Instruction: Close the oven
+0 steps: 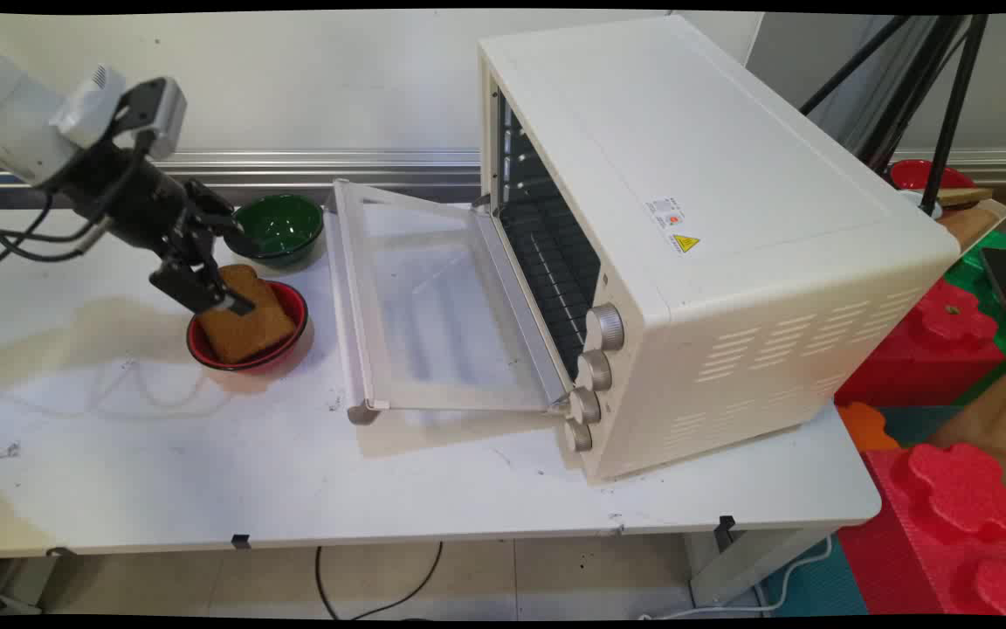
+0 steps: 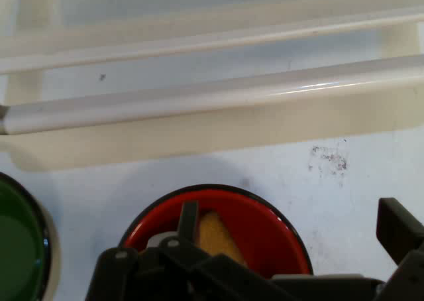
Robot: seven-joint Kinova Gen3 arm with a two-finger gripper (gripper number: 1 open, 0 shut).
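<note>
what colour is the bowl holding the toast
Red inside with a black rim; the bowl shows best in the main view, under the gripper.

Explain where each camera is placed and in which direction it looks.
Main view: fixed above the table's near side, facing the wall; shows the arm's black gripper over the brown bread slice in the red bowl.
Hand view: on the hand, looking past its black fingers toward the white oven's open door.
Shared: red bowl, bread, green bowl, door.
</note>
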